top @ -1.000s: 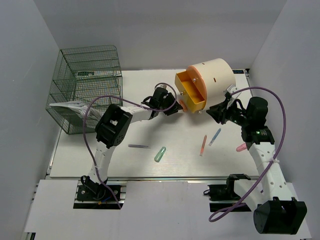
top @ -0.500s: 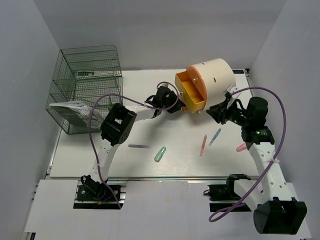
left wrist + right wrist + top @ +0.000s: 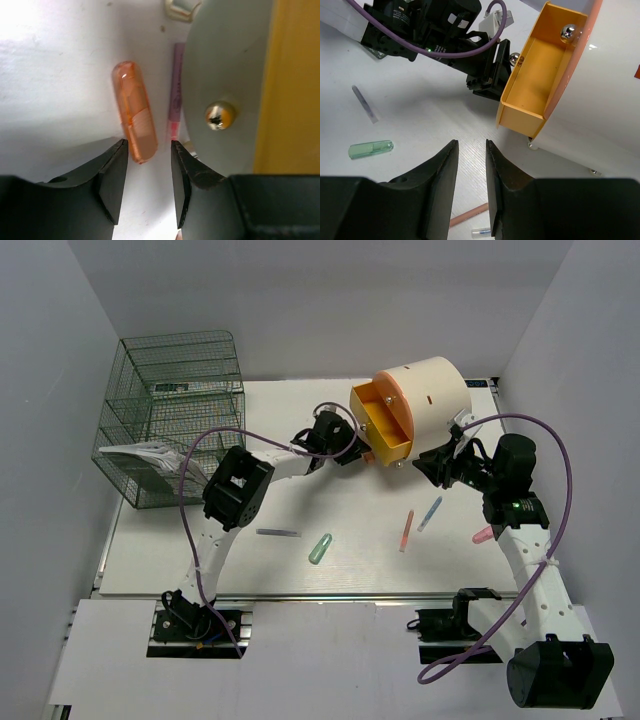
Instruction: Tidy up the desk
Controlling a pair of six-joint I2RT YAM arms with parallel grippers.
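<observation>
On the white desk my left gripper reaches low beside the yellow drawer, which stands pulled out of the cream cylinder. In the left wrist view this gripper is open, and the near end of an orange capsule lies just between its fingertips. A pink pen lies beside the capsule, partly under the cylinder's base. My right gripper hovers to the right of the drawer. It is open over bare desk with nothing between its fingers.
A green wire rack stands at the back left. Loose on the desk are a grey pen, a green capsule, a red pen, a blue pen and a pink piece by the right arm.
My left arm has shifted a little right, bringing its gripper closer to the drawer. The right arm has not moved.
</observation>
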